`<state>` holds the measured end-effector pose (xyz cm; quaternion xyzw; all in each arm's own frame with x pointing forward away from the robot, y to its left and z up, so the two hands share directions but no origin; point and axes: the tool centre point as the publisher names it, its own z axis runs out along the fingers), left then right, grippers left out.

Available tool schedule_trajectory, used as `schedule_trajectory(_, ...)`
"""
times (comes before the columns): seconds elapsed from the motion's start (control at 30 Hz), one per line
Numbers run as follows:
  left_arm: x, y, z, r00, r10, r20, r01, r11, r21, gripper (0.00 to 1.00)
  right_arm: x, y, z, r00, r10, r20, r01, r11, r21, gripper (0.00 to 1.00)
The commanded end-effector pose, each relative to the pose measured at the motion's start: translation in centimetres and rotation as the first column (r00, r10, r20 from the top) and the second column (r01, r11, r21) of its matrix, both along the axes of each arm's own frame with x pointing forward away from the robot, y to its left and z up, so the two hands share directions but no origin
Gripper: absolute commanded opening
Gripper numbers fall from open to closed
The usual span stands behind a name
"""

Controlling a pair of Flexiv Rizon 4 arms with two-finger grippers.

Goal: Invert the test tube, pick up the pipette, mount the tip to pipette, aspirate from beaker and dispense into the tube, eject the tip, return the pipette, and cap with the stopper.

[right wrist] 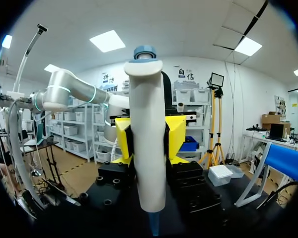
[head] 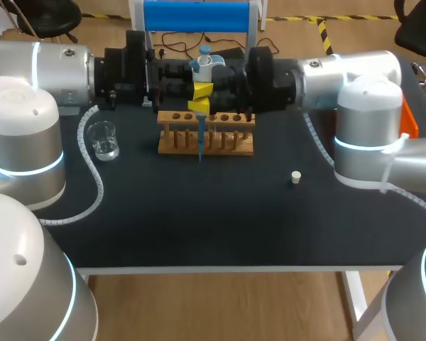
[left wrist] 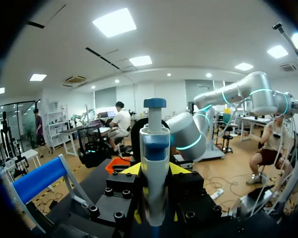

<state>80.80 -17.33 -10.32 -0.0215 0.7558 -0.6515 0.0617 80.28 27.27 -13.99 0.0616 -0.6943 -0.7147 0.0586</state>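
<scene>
Left hand [left wrist: 155,171] clamps and right hand [right wrist: 149,136] closes on upright pipette [head: 204,65], its blue tip [head: 199,142] hanging before wooden rack [head: 231,142]; beaker [head: 104,139], stopper [head: 295,177] on table [head: 199,220].

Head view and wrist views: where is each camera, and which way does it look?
Head view: above and behind, looking down on the table; left arm and right arm meet over the rack.
Left wrist view: on the left wrist, facing the right arm; left tool shows.
Right wrist view: on the right wrist, facing the left arm; right tool shows.
All three share the pipette.
</scene>
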Motion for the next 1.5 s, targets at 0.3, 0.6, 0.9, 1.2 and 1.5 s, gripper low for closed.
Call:
schedule_trajectory(0.3, 0.0, -0.1, 0.0, 1.000, 0.004, 0.002, -0.004, 1.000, -0.002, 0.00, -0.4, -0.4, 0.1, 1.000, 0.017, 0.000, -0.017, 1.000, -0.006, 0.00)
schedule_trajectory(0.6, 0.0, -0.1, 0.0, 1.000, 0.004, 0.002, -0.004, 1.000, -0.002, 0.32, -0.4, -0.4, 0.1, 1.000, 0.028, -0.006, -0.028, 1.000, -0.008, 0.00)
schedule_trajectory(0.9, 0.0, -0.1, 0.0, 1.000, 0.004, 0.002, -0.004, 1.000, -0.002, 1.00, -0.2, -0.6, -0.1, 1.000, 0.016, -0.014, -0.016, 1.000, -0.020, 0.00)
schedule_trajectory(1.2, 0.0, -0.1, 0.0, 1.000, 0.004, 0.002, -0.004, 1.000, -0.002, 1.00, 0.7, -2.6, -0.8, 1.000, -0.003, -0.021, 0.002, 0.999, -0.032, 0.00)
schedule_trajectory(1.5, 0.0, -0.1, 0.0, 1.000, 0.004, 0.002, -0.004, 1.000, -0.002, 1.00, 1.7, -6.6, -1.7, 1.000, -0.001, -0.014, 0.000, 0.999, -0.052, 0.00)
